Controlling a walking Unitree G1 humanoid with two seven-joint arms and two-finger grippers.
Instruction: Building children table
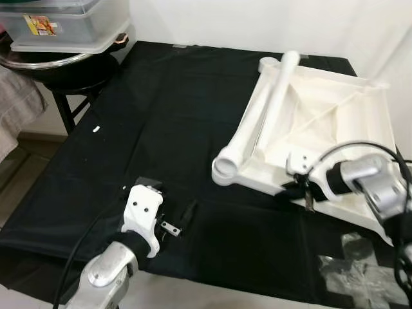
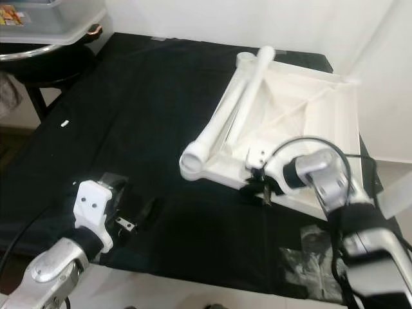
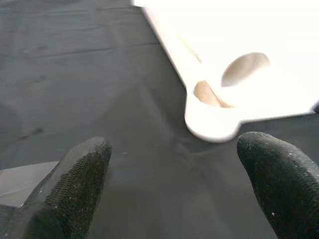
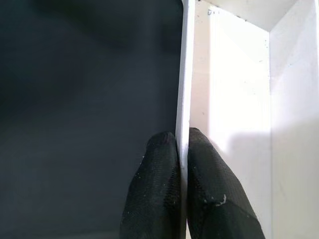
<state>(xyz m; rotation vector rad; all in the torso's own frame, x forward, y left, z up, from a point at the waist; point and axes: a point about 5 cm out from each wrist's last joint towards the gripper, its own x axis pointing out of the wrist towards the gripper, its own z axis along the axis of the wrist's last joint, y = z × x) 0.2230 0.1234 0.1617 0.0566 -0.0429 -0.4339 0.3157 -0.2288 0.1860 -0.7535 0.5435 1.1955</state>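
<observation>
An upturned white plastic table top (image 1: pixel 351 106) lies on the black cloth (image 1: pixel 161 116) to the right. A white tube leg (image 1: pixel 257 116) rests slantwise across its left side, open end toward me. My right gripper (image 1: pixel 302 191) is shut on the table top's near rim (image 4: pixel 183 74), one finger on each side of the thin wall. My left gripper (image 1: pixel 170 206) hovers low over the cloth near the front edge, open and holding nothing. In the left wrist view its fingers (image 3: pixel 75 184) point at the round corner socket (image 3: pixel 209 124) and the tube end (image 3: pixel 244 69).
A dark round stand (image 1: pixel 64 71) at the back left carries a metal bowl and a clear plastic box (image 1: pixel 64 26). Strips of clear tape are stuck on the cloth at the front right. A small white piece (image 1: pixel 96 129) sits at the cloth's left edge.
</observation>
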